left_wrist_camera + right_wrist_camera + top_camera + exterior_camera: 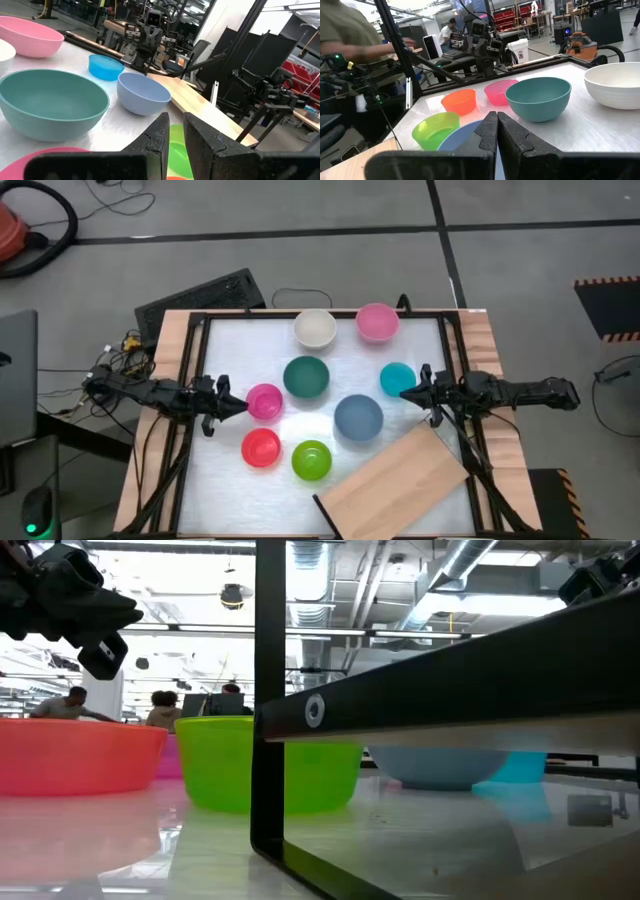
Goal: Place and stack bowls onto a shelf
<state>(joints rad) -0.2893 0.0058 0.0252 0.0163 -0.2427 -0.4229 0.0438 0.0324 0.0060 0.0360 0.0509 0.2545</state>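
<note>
Eight bowls stand upright on the white table top, resting on their bases: cream-white (315,328) and light pink (377,322) at the far side, dark teal (306,376), cyan (397,379), magenta (265,401) and slate blue (357,418) in the middle, red (261,447) and lime green (311,460) nearer. The shelf (395,485), a plain light-wood board, lies slantwise at the near right. My left gripper (240,406) hovers slightly open beside the magenta bowl's left rim. My right gripper (406,392) hovers shut by the cyan bowl, its fingers (495,132) together.
A black metal frame (200,320) runs round the table and the shelf's leg stands close in the low view. A dark keyboard (200,295) lies beyond the far left corner. A person's arm (350,35) shows off the table.
</note>
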